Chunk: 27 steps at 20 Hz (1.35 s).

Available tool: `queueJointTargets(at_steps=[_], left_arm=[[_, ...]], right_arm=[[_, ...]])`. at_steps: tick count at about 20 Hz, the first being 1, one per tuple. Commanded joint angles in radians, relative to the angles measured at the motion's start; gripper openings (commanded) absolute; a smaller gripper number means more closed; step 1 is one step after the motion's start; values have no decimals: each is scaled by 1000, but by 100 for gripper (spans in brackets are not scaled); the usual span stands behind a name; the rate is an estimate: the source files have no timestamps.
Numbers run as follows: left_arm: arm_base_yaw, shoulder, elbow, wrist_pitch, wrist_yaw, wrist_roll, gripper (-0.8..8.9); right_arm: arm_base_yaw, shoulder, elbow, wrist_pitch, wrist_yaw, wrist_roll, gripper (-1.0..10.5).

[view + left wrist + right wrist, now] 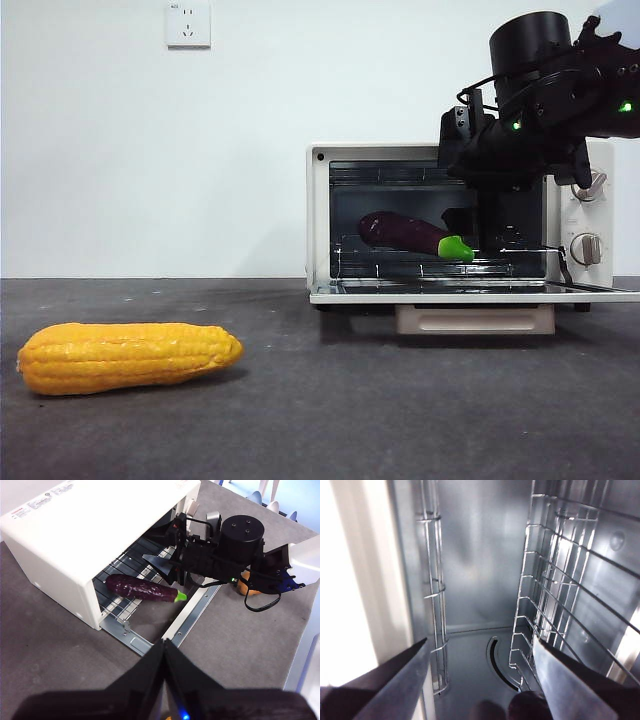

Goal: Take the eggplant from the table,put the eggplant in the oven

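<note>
The dark purple eggplant (pixel 405 232) lies on the wire rack inside the oven (pixel 318 220), its green stem tip toward the knob side. Seen from the left wrist, the eggplant (pixel 140 588) rests on the rack of the white oven (pixel 90 525), whose door is folded down. My right gripper (pixel 492 222) reaches into the oven mouth beside the stem, open and holding nothing (pixel 157 569). In its own view the right gripper (pixel 480 642) spreads wide before the oven's back wall. Above the table (pixel 45 655), my left gripper (pixel 164 644) hangs shut and empty.
A yellow corn cob (pixel 125 355) lies on the table at the front left. The open oven door (pixel 470 293) juts out level, its tan handle below. An orange object (pixel 248 587) shows partly behind the right arm. Two knobs (pixel 586 248) sit on the oven's right side.
</note>
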Motion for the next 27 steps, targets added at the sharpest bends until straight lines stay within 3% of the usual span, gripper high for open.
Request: queueJointTargets(at_steps=[1,7,10,20,27], left_arm=[[-3,-3,-10,-2,6,12,-6],[-3,-3,-11,-2,6,23,-6],[-2,-3,-11,-2,6,23,-6],[-2,-3,-11,1,5,23,-6],[0,-3,-11,6,5,23,-6]], right_arm=[[5,-60,5,37,-1,-105,347],[-8,-292,7,-158,-8,-373,348],[-14,-401,11,-244,-10,-431,348],[-16,-683,26,-487,-200,-718,346],[-16,-872,164,-917,-225,-1064,343]])
